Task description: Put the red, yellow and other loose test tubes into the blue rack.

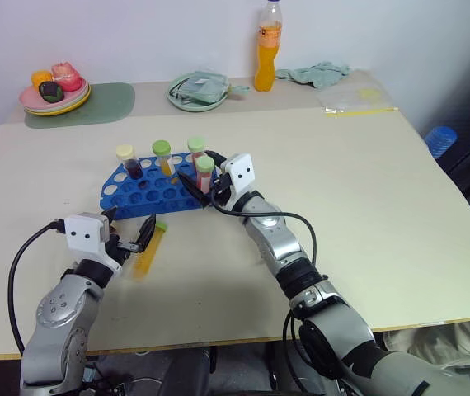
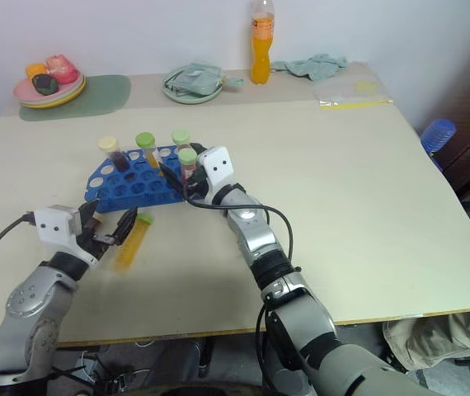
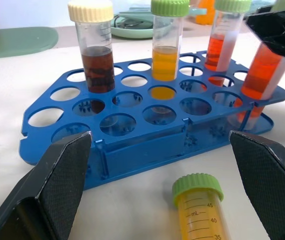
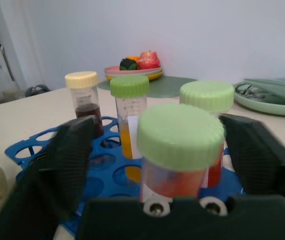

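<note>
On the left, left gripper (image 1: 128,233) spread wide and empty, hovering over the loose yellow tube (image 1: 149,250), which lies flat on the tabletop just in front of the blue rack (image 1: 136,191), green cap toward the rack. Likely light, rigid plastic, smooth and prone to roll; best pinched across the barrel just below the ribbed cap, then tipped upright. In the rack, four tubes standing: a cream-capped dark one (image 1: 127,161), a green-capped yellow one (image 1: 163,156), a green-capped orange-red one (image 1: 195,152) toward the back, and a green-capped red tube (image 1: 205,175) at the right end. Around that red tube, right gripper (image 1: 199,173), fingers parted either side of it and seemingly not clamping it, so probably just seated. Many holes free. Surface: pale, matte, flat table (image 1: 367,214). At the far edge, from left: stacked plates with fruit on a green mat, a pale green dish, an orange drink bottle (image 1: 268,45), a crumpled cloth. White wall behind.
</note>
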Tool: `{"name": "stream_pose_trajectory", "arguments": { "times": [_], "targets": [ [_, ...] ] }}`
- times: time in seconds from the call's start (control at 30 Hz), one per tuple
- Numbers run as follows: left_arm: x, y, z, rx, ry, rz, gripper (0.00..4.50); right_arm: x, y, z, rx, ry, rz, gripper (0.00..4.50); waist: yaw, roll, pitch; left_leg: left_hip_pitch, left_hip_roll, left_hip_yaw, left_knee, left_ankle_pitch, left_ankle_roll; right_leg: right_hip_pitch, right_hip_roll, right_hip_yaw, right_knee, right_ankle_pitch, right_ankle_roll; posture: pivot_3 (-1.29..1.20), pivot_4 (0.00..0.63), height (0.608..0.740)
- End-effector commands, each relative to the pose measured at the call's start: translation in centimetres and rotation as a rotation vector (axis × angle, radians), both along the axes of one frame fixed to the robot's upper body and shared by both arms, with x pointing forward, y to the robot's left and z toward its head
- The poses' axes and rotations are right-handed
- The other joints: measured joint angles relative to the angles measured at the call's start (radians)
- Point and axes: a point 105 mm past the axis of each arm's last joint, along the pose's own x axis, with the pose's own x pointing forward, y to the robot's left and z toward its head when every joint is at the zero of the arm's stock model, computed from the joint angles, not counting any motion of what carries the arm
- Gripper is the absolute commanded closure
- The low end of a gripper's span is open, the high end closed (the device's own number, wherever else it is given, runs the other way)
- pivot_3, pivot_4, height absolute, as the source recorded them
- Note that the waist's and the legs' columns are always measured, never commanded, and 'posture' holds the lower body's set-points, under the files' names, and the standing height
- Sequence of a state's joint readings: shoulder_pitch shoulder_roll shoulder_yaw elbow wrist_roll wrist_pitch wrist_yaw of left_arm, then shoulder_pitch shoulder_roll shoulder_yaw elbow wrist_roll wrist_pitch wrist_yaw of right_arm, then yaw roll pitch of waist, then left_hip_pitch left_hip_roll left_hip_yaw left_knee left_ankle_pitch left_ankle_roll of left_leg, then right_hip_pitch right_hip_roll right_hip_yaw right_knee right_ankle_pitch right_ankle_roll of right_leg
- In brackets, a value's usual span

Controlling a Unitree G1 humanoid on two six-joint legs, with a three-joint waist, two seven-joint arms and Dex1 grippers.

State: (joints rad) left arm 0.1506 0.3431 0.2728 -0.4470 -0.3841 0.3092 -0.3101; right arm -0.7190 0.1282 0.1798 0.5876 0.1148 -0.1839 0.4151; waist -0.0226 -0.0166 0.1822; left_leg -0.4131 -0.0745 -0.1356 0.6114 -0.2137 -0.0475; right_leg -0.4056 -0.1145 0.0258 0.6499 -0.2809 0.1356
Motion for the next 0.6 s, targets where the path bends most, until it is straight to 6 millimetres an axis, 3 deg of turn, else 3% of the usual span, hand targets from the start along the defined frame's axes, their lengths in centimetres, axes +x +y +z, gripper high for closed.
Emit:
{"name": "stream_pose_trajectory", "arguments": {
  "times": [0.03, 0.17, 0.27, 0.47, 0.6],
  "targets": [
    [-0.2, 0.6, 2.0, 0.020, -0.063, 0.028, 0.00, -1.2, 0.8, 2.9, 0.093, -0.087, 0.034, 0.34, 0.000, 0.000, 0.000, 0.000, 0.000, 0.000, 0.000, 0.000, 0.000, 0.000, 0.000, 0.000, 0.000, 0.000, 0.000, 0.00, 0.150, 0.740],
    [0.0, 2.0, 3.4, 0.040, -0.059, 0.068, 0.00, -2.1, 0.0, 4.9, 0.130, -0.145, 0.059, 0.34, 0.001, 0.000, 0.000, 0.000, 0.000, -0.001, 0.000, 0.000, 0.000, 0.000, 0.000, 0.000, 0.000, 0.000, 0.000, 0.00, 0.150, 0.740],
    [-0.1, 2.4, 3.4, 0.084, 0.055, 0.023, 0.00, -2.5, -1.0, 5.6, 0.111, -0.171, 0.058, 0.34, 0.000, 0.000, 0.000, 0.000, 0.000, -0.001, 0.000, 0.000, 0.000, 0.000, 0.000, 0.000, 0.000, 0.000, 0.000, 0.00, 0.150, 0.740],
    [-0.9, 1.0, 3.4, 0.278, 0.355, -0.082, 0.00, -3.8, -3.5, 5.3, -0.018, -0.170, 0.155, 0.34, 0.004, 0.000, 0.000, 0.000, 0.000, -0.002, 0.000, 0.000, 0.000, 0.001, 0.000, 0.000, 0.000, 0.000, 0.000, 0.00, 0.150, 0.740],
    [-0.9, -0.8, 4.1, 0.260, 0.537, -0.164, 0.00, -5.9, -5.3, 4.2, -0.181, -0.163, 0.296, 0.34, 0.003, 0.001, 0.001, 0.000, 0.000, -0.002, 0.000, 0.000, 0.000, 0.002, 0.001, -0.001, 0.000, 0.000, 0.000, 0.00, 0.150, 0.740]
  ]
}}
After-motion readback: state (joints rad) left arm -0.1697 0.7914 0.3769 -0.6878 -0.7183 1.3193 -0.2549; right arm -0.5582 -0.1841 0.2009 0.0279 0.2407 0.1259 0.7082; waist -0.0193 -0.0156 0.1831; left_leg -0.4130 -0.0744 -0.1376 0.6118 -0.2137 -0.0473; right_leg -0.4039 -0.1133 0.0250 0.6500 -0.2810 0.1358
